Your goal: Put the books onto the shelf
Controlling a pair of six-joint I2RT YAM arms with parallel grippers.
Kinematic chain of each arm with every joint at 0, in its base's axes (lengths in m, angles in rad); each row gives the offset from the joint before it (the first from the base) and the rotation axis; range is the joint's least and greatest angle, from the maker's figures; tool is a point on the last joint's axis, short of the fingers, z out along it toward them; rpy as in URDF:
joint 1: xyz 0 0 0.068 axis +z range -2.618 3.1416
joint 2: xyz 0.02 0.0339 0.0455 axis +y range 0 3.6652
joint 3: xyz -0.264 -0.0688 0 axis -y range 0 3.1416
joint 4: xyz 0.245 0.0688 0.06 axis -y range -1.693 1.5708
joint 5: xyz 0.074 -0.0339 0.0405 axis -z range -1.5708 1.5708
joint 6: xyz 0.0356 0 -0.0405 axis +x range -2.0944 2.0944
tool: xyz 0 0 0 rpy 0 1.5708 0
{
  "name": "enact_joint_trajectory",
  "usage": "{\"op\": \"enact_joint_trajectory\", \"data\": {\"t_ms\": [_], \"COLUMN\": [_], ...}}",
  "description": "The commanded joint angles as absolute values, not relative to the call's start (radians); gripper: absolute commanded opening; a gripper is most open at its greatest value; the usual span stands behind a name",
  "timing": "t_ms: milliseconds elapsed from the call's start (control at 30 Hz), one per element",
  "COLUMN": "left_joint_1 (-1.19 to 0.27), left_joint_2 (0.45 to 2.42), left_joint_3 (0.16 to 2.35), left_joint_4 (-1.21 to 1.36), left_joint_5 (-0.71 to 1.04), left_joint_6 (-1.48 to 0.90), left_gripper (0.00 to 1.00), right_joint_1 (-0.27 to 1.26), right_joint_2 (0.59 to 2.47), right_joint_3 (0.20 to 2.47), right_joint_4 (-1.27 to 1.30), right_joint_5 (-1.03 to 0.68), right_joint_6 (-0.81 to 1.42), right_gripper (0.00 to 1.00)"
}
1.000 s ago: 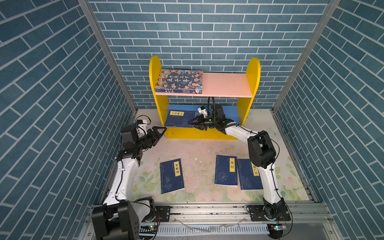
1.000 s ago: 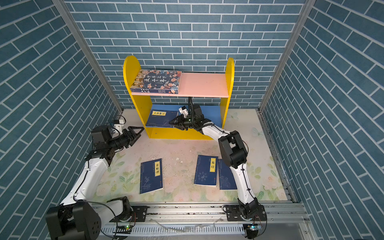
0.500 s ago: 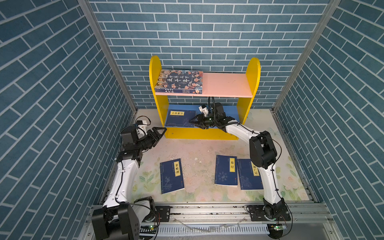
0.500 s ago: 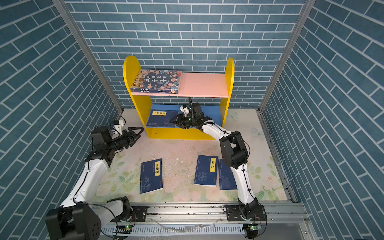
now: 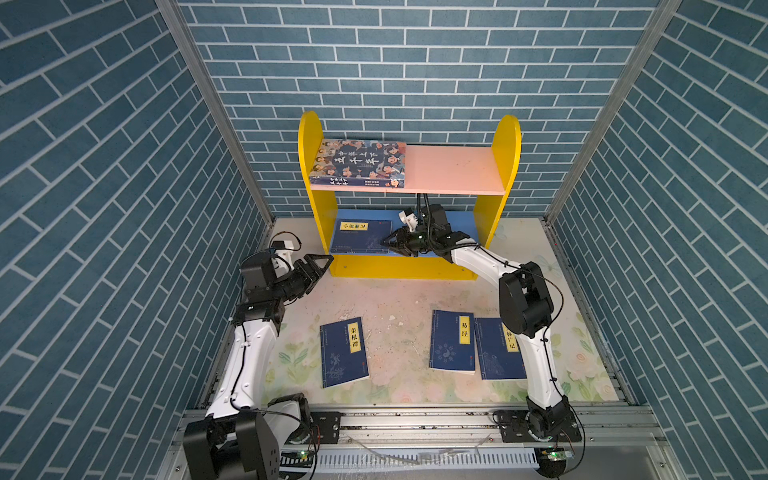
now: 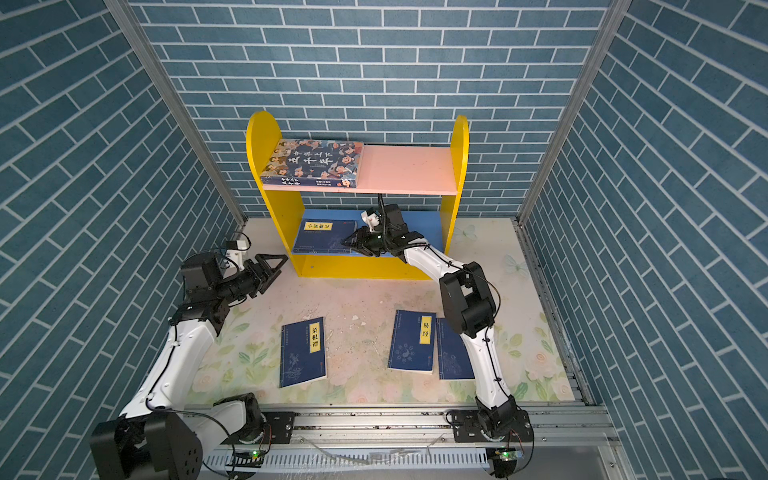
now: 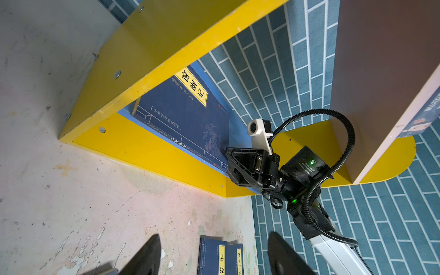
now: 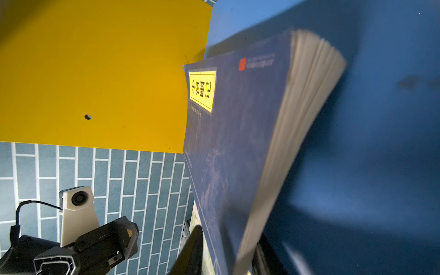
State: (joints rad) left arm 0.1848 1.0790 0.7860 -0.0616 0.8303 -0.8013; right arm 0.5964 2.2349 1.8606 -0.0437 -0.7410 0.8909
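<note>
The tabletop [image 5: 395, 291] carries the shelf [image 5: 309, 166] at its back. The big book [image 5: 361, 164] lies flat at the left end of the pink board [image 5: 453, 170]. A navy book [image 5: 357, 237] lies on the left of the blue board [image 5: 461, 220] below. On the tabletop lie the left book [image 5: 344, 357] alone and the middle book [image 5: 453, 340] overlapping the right book [image 5: 494, 361]. The right fingers [image 8: 190, 252] straddle the navy book's corner; whether they pinch it I cannot tell. The left fingers [image 5: 318, 262] stand apart, empty, near the shelf's left foot.
</note>
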Motion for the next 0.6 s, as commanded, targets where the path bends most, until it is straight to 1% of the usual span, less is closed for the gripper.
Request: {"op": "enact_joint_trajectory", "data": {"t_ms": [0,233,367,433,567], "left_joint_1": [0.189,0.189,0.189,0.189,0.189], "left_joint_2": [1.065,1.065,1.065,1.065,1.062], "left_joint_3": [0.772,0.770,0.770,0.770,0.770], "left_joint_4": [-0.044,-0.044,-0.043,-0.043,-0.044], "left_joint_5": [0.825,0.826,0.825,0.825,0.827], "left_joint_6": [-0.802,-0.803,-0.803,-0.805,-0.805], "left_gripper": [0.72,0.73,0.73,0.73,0.73], "right_joint_1": [0.601,0.607,0.610,0.614,0.618], "right_joint_2": [2.253,2.276,2.278,2.282,2.271], "right_joint_3": [1.907,1.937,1.936,1.936,1.910], "right_joint_4": [-0.041,-0.049,-0.036,-0.026,-0.013], "right_joint_5": [-0.733,-0.740,-0.727,-0.730,-0.708], "right_joint_6": [0.883,0.888,0.900,0.909,0.915], "right_gripper": [0.29,0.28,0.24,0.20,0.18]}}
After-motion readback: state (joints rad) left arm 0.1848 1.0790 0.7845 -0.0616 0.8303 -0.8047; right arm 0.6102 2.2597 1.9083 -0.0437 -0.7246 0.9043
